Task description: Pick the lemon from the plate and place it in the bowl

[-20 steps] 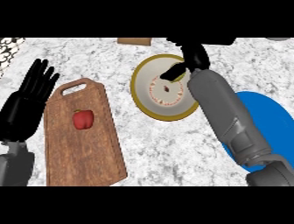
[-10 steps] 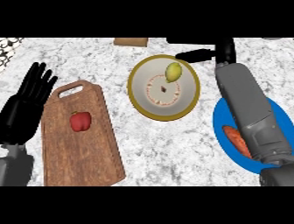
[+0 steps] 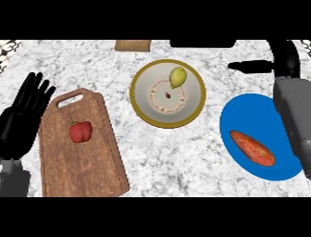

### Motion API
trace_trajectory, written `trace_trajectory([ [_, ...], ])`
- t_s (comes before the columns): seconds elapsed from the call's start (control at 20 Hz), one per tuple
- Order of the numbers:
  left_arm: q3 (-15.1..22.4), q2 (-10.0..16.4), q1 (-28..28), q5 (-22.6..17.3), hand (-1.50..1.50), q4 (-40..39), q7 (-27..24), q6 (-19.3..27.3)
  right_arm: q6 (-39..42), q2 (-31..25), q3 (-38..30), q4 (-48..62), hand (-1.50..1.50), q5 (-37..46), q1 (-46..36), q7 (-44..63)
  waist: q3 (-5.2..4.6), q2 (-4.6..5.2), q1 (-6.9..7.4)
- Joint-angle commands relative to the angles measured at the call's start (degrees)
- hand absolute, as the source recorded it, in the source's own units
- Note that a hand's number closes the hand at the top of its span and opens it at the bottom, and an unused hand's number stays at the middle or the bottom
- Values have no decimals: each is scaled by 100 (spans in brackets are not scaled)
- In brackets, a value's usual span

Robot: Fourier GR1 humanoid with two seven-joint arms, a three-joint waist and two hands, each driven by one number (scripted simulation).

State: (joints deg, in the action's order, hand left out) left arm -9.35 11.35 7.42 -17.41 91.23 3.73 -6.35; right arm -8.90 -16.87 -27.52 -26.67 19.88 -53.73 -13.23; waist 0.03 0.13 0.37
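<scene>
Left of the right hand (image 3: 254,66) and apart from it, the lemon (image 3: 178,76) lay in the bowl (image 3: 145,109); its fingers could not be told. Left hand (image 3: 18,122) rested open. Judged: lemon released, the right hand withdrawing. Open counter lay between bowl and blue plate (image 3: 244,106).

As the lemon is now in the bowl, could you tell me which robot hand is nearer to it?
The right robot hand: it is just right of the bowl holding the lemon, while the left robot hand rests beyond the cutting board.
</scene>
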Motion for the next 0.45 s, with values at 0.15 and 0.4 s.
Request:
trace_trajectory([
  [0.15,29,-42,359,48,0,-55,309,217,1040,-734,-88,-212,-150,-412,827,-442,0,-5,-31],
  [0.4,-181,109,277,-92,0,-286,106,-71,1773,-961,44,-687,-150,-622,1571,-553,-4,-23,-68],
])
